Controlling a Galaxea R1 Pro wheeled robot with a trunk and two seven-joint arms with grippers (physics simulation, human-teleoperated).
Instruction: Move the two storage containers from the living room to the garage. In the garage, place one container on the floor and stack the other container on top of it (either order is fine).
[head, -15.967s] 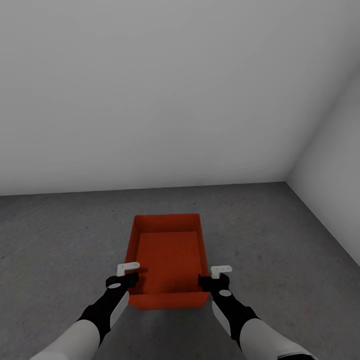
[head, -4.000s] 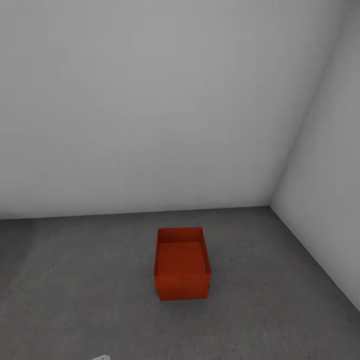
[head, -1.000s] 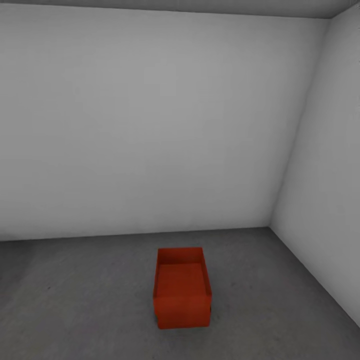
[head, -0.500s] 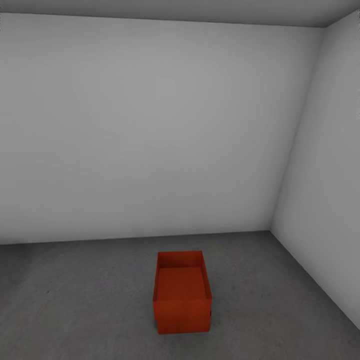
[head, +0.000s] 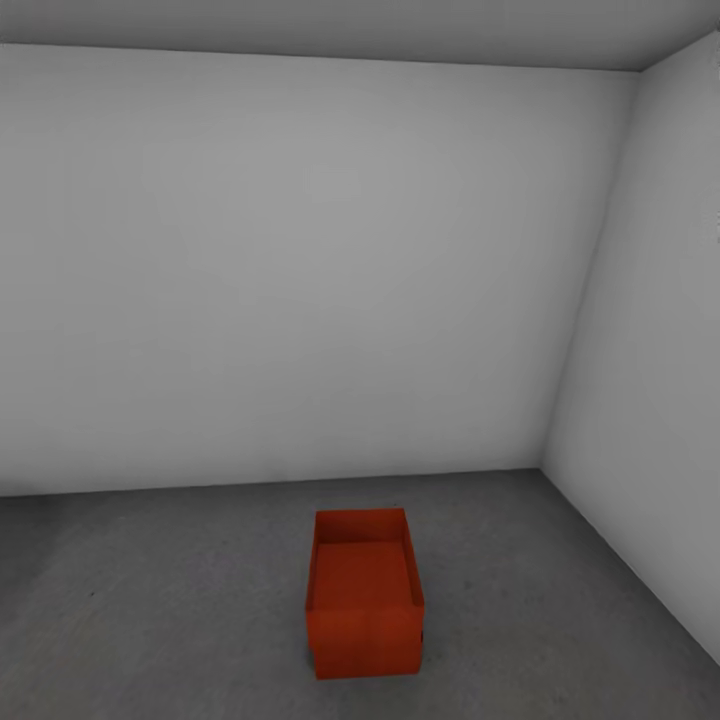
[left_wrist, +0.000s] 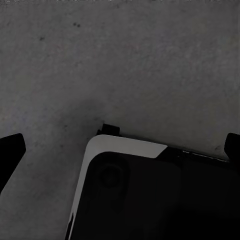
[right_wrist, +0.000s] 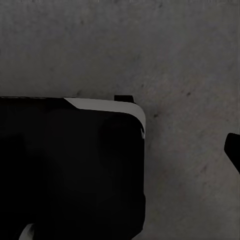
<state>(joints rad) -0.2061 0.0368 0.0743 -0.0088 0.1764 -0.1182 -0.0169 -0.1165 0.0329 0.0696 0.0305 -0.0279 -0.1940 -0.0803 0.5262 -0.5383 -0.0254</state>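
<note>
One orange-red storage container (head: 364, 600) stands upright on the dark grey garage floor (head: 160, 610), close to the corner of two plain walls. Its front face has a small step at the lower left, and I cannot tell whether another bin sits under it. In the left wrist view my left gripper (left_wrist: 120, 147) hangs open over bare concrete, its dark fingertips (left_wrist: 10, 152) at both picture edges. My right gripper (right_wrist: 150, 145) shows one dark fingertip (right_wrist: 233, 149) far out to the side; the other merges with my dark base. Nothing is held.
Plain grey walls meet at a corner (head: 545, 465) behind and right of the container. The side wall (head: 650, 400) runs along the right. My black and white base (left_wrist: 150, 195) is below both wrists, also the base (right_wrist: 70, 165). Open concrete lies left of the bin.
Sixteen seconds ago both grippers were at the container's sides; they have since left the head view. The camera has backed away and tilted up. The container itself has stayed put.
</note>
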